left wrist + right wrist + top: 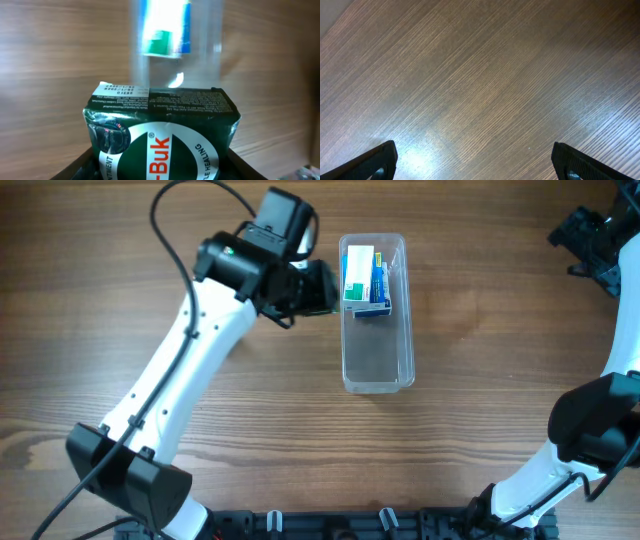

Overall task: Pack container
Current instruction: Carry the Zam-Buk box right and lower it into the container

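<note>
The clear plastic container point(378, 370) lies lengthwise in the middle of the table. At its far end it holds a white and green box point(358, 272) on a blue box point(377, 295). My left gripper point(320, 287) is just left of the container's far end, shut on a dark green box point(160, 135) with a white oval label. In the left wrist view the container point(200, 65) stands blurred just beyond the green box. My right gripper point(475, 160) is open and empty over bare wood; the overhead view shows it at the far right point(590, 240).
The table is brown wood. A black rail point(330, 525) runs along the front edge. The left arm stretches from the front left corner toward the container.
</note>
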Controlling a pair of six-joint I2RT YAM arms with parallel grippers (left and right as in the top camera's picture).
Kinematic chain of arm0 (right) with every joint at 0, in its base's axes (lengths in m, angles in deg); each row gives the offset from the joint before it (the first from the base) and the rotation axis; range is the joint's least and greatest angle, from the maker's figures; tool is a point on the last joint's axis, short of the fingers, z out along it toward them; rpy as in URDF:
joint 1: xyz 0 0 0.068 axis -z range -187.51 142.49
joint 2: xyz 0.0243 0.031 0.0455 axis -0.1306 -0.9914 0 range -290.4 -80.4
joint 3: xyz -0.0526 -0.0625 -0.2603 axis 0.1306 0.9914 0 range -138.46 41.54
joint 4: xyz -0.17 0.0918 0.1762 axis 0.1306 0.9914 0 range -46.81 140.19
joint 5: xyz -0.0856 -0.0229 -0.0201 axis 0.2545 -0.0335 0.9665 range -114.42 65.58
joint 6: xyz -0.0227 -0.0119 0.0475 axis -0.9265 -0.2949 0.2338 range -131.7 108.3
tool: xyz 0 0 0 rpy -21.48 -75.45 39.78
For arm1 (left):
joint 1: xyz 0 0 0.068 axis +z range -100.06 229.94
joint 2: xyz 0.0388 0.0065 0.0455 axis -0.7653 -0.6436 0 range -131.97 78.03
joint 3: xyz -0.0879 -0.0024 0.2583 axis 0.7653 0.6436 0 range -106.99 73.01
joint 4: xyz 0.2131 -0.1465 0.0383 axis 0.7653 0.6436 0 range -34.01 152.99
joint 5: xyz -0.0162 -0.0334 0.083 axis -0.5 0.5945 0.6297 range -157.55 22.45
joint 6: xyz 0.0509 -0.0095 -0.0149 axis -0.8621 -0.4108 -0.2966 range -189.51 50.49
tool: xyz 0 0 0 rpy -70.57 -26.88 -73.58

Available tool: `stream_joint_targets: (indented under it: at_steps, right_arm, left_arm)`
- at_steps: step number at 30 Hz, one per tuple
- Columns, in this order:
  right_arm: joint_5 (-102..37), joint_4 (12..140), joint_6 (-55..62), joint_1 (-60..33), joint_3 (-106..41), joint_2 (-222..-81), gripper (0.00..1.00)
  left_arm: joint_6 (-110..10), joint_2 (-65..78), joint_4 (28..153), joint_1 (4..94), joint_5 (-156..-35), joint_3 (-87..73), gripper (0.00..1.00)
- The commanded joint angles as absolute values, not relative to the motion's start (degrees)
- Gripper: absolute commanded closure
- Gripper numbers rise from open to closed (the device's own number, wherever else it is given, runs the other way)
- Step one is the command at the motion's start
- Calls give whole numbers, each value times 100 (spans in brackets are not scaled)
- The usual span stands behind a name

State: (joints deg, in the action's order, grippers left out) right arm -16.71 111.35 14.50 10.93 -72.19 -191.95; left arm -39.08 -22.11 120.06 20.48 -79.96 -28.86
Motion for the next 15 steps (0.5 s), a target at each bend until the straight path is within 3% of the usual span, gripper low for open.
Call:
stream_joint_targets:
  at_steps: [1, 8, 15]
  right_arm:
    - [-1680, 11117, 1533, 1084, -7235, -19260, 0]
    - [-1678, 11117, 1533, 1084, -7235, -19260, 0]
    - [-1680, 11117, 1533, 1084, -7235, -19260, 0]
  left_arm:
    - [-3554, -2218, 11517, 1443, -8144, -2986, 52]
    - [-3248, -2443, 11145, 733, -7231, -2986, 50]
    - [-2848, -3208, 10883, 617, -7064, -2986, 48]
